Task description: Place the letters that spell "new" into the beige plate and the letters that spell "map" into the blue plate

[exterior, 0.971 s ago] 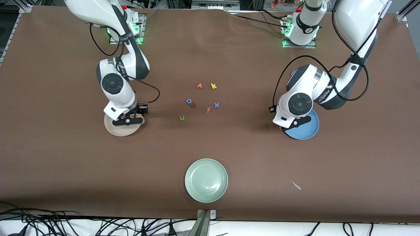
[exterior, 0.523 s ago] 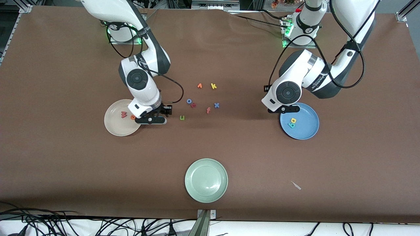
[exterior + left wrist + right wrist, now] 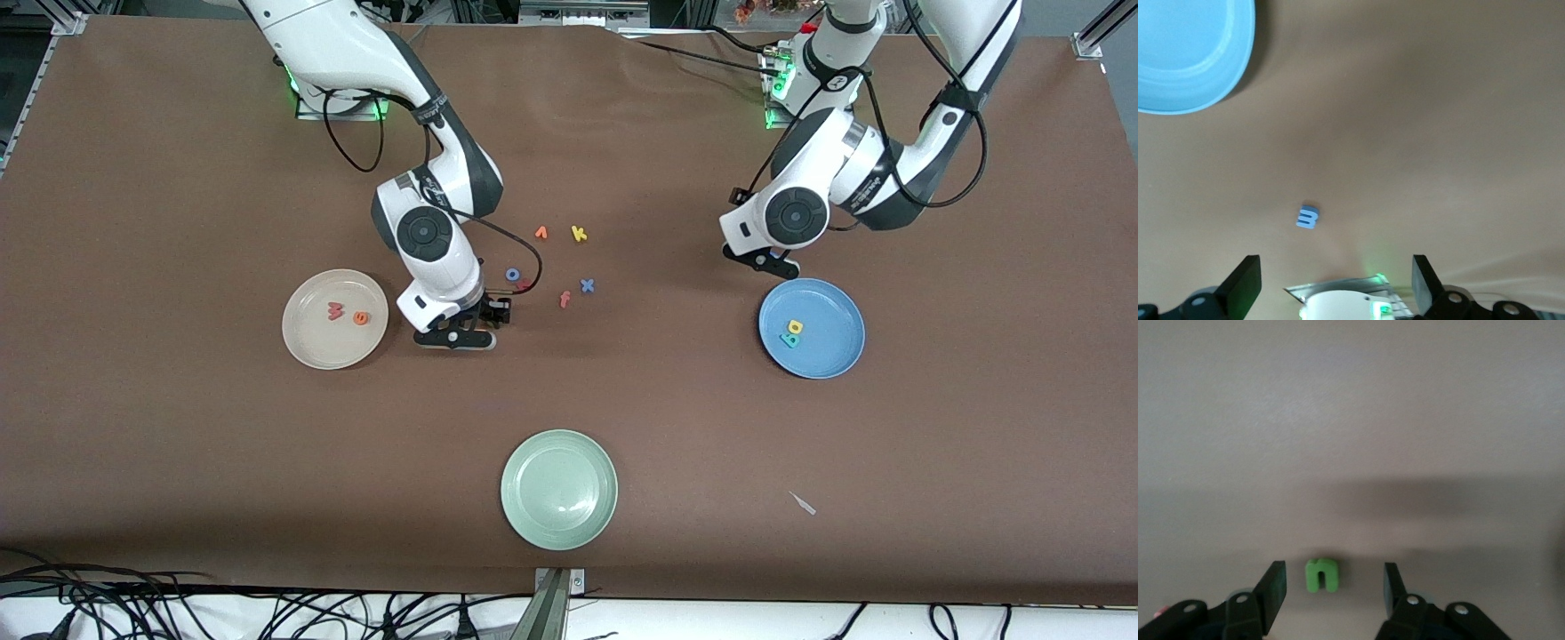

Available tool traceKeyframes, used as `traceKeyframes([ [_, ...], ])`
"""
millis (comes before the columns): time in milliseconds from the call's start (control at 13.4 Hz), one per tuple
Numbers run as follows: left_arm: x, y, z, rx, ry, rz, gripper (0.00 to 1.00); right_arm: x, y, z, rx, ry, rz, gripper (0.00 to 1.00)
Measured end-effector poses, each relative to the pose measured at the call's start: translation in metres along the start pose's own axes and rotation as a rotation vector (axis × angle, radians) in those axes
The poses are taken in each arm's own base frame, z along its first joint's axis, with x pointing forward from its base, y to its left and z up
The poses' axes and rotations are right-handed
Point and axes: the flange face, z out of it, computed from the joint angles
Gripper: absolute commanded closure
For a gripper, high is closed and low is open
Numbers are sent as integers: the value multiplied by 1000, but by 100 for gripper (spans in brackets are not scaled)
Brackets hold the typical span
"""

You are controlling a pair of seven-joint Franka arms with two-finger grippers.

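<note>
- The round cream-beige plate (image 3: 334, 319), toward the right arm's end of the table, is seen to hold the pinkish-red foam w (image 3: 335, 310) and the orange foam e (image 3: 361, 317), side by side.
- The round mid-blue plate (image 3: 811, 328), toward the left arm's end, is seen to hold the yellow foam a (image 3: 795, 327) touching the teal foam p (image 3: 789, 339).
- A pale green round plate (image 3: 559, 489) is found near the table edge closest to the front camera, with nothing in it.
- At mid-table are scattered an orange v (image 3: 540, 233), a yellow k (image 3: 579, 234), a blue o (image 3: 513, 275), a salmon f (image 3: 564, 300) and a blue x (image 3: 587, 285).
- The right gripper (image 3: 1329, 588) is held low between the beige plate and this cluster, its fingers (image 3: 1273, 587) parted; the green foam n (image 3: 1321, 575) lies on the table between them, untouched.
- The left gripper (image 3: 1337, 283) is held over bare table just beside the blue plate's rim, jaws spread wide and holding nothing; in its wrist view the blue foam m (image 3: 1308, 217) lies on the table ahead of the fingers, apart from the plate.
</note>
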Motion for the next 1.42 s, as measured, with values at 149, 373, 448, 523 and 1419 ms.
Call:
traceKeyframes([
  [149, -6, -44, 32, -74, 39, 77, 1, -9, -12, 13, 7, 12, -4, 33],
  [373, -16, -69, 92, -139, 83, 107, 1, -18, -20, 33, 2, 12, -8, 34],
  [448, -21, -63, 108, -143, 74, 115, 1, -18, -19, 35, 0, 11, -8, 34],
  [523, -25, -59, 119, -145, 62, 120, 1, -17, -18, 35, -1, 12, -6, 36],
  [1419, -37, -51, 161, -148, 82, 142, 6, -11, -4, 35, -24, 8, -26, 80],
])
